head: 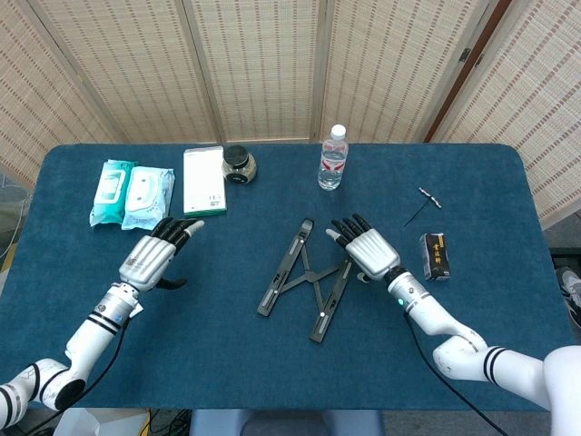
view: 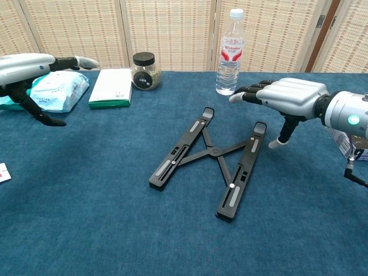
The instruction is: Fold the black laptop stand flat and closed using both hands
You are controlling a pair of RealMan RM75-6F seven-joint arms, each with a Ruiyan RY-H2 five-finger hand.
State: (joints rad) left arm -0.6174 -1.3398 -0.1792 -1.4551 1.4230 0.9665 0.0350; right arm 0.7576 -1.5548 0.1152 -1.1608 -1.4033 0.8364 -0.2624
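The black laptop stand [head: 307, 279] [view: 210, 160] lies spread in an X shape on the blue table, its two long bars joined by thin links crossed at a central hinge. My right hand [head: 366, 249] [view: 286, 96] hovers palm down just above and right of the stand's far right bar end, fingers extended and apart, holding nothing. My left hand [head: 156, 257] [view: 27, 66] is raised over the table well to the left of the stand, fingers stretched forward, thumb hanging down, empty.
Along the back stand a water bottle [head: 333, 158], a dark-lidded jar [head: 238, 163], a white-green box [head: 203, 180] and two wet-wipe packs [head: 132, 193]. A small black box [head: 437, 255] and a thin tool [head: 425, 203] lie to the right.
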